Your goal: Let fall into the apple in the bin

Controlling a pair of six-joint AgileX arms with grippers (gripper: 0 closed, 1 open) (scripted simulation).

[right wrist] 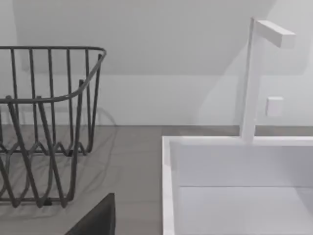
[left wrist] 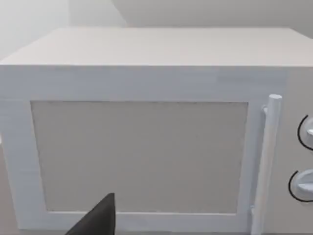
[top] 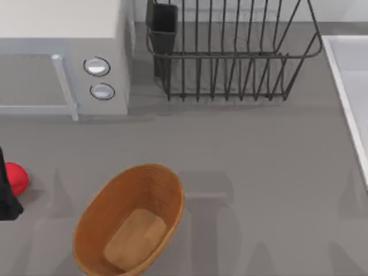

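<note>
The apple (top: 16, 177) lies at the far left edge of the tabletop (top: 259, 172), well to the left of the basket (top: 95, 213) and apart from it. A dark part of the left arm, presumably the left gripper (top: 7, 195), sits right against the apple at the frame edge and partly covers it. Whether its jaws are apart or clamped on the fruit cannot be told.

The basket stands on the tabletop at the lower centre-left, upright, its oval rim tilted on the diagonal and its lighter flat bottom showing.

A white microwave (top: 63, 57) occupies the upper left, door handle and two round dials facing the tabletop; the left wrist view looks straight at its door. A black wire dish rack (top: 230, 57) stands at the upper centre, beside the microwave. A white sink (top: 348, 86) runs along the right edge; the right wrist view shows its faucet (right wrist: 252, 78) standing at the rim.

The state of the right arm's jaws cannot be told.
</note>
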